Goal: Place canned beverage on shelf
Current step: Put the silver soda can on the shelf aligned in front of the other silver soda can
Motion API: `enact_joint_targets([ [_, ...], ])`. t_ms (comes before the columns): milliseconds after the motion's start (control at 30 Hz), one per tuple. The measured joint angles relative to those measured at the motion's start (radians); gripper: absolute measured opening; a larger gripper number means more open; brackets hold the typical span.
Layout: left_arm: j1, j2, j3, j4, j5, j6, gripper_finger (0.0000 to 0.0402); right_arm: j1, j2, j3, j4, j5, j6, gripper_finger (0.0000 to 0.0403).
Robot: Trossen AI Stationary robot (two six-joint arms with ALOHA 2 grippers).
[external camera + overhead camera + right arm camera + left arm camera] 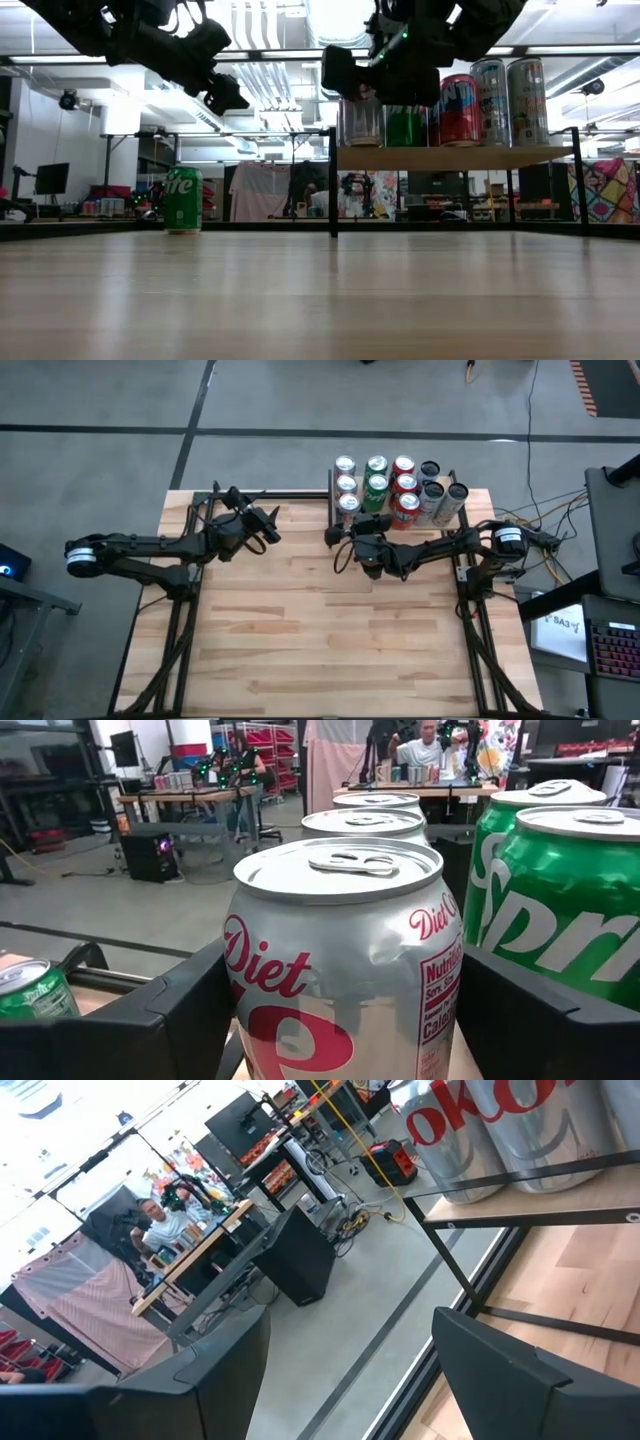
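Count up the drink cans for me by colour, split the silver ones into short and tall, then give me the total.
Short silver cans: 3
Green cans: 3, counting the lone one standing on the tabletop
Red cans: 3
Tall silver cans: 3
Total: 12

"Diet" on silver can (pixel 340 970); "Spr" on green can (pixel 575 910); "oke" on shelf cans (pixel 500 1120); "ite" on table can (pixel 183 200).
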Motion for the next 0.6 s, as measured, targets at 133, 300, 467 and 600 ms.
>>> enact_joint_targets([
  [133, 0.000, 0.000, 0.000, 0.000, 0.000, 0.000, 0.0265, 0.000, 0.000, 0.003, -0.003, 0.000, -0.010, 0.0329],
  [300, 0.000, 0.000, 0.000, 0.000, 0.000, 0.000, 0.0265, 0.000, 0.000, 0.003, -0.001, 0.001, -0.030, 0.0337],
  [467, 0.000, 0.000, 0.000, 0.000, 0.001, 0.000, 0.0265, 0.000, -0.004, 0.003, -0.001, 0.001, -0.044, 0.0329],
  [600, 0.001, 0.000, 0.000, 0.000, 0.001, 0.000, 0.0265, 0.000, -0.010, 0.003, -0.002, 0.000, -0.064, 0.0328],
])
